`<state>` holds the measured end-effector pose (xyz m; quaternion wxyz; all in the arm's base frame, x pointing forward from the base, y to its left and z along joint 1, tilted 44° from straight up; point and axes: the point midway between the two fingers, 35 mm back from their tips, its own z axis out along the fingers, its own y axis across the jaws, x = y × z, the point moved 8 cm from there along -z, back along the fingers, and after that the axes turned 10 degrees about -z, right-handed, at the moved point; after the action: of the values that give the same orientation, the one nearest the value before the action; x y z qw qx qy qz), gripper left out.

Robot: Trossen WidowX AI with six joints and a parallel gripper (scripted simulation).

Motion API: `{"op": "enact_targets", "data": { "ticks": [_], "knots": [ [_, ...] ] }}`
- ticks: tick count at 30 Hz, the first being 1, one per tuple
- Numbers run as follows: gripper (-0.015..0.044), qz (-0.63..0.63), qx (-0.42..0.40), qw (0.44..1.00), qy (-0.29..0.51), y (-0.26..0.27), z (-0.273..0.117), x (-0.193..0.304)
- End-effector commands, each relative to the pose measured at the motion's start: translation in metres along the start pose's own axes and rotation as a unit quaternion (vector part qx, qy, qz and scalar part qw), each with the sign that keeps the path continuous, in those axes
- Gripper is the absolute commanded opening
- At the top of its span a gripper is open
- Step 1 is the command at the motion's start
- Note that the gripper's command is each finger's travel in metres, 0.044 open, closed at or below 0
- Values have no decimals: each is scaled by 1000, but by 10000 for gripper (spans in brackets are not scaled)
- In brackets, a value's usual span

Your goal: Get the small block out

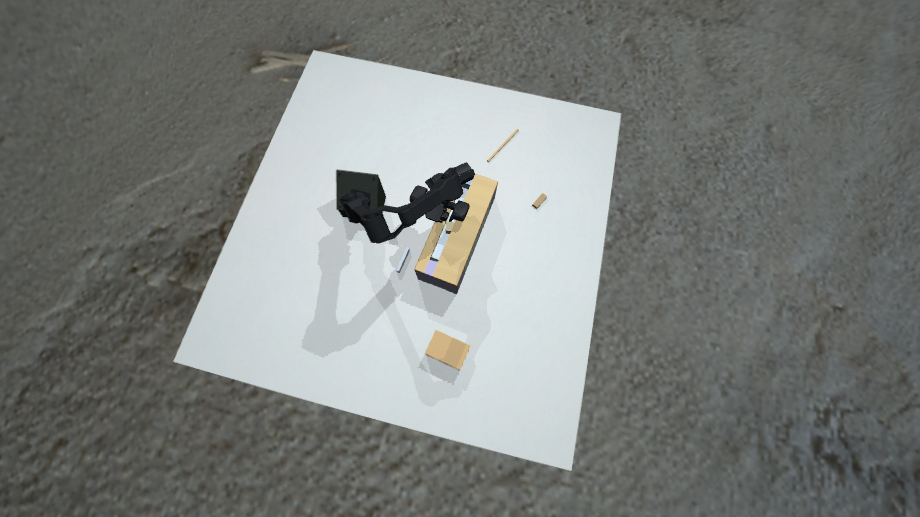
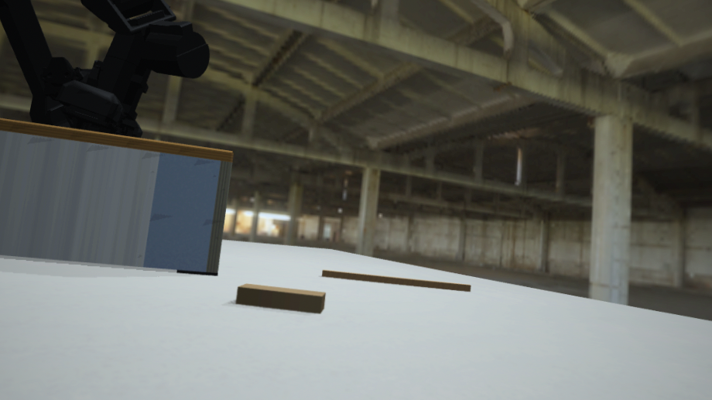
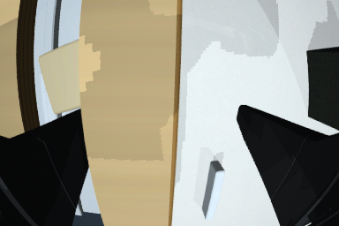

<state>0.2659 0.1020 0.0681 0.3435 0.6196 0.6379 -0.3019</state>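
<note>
Item 1, gripper: jaws spread wide, nothing between them. In the wrist view they straddle the near top strip of the box, one finger at lower left over the slot, the other at lower right over the table. Judged placement: lowered so one finger enters the slot and can push along the shelf.

Item 2, block: pale cube at centre left of the wrist view, inside the box, seen through the slot, just above the lower-left finger. Not yet out.

Item 3, box: long, tan-topped, centre of the top view, flat on the table; which end is the open one cannot be told.

Item 4, loose pieces: stick, small brown bar, grey bar, tan slab, all apart from the box.
</note>
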Motion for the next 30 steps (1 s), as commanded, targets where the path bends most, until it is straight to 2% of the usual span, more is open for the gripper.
{"op": "enact_targets", "data": {
  "ticks": [1,12,30],
  "knots": [
    [400,-1,0,1000,-2,-1,2,-5],
    [400,-1,0,1000,-2,2,0,6],
    [400,-1,0,1000,-2,-1,3,-11]
  ]
}}
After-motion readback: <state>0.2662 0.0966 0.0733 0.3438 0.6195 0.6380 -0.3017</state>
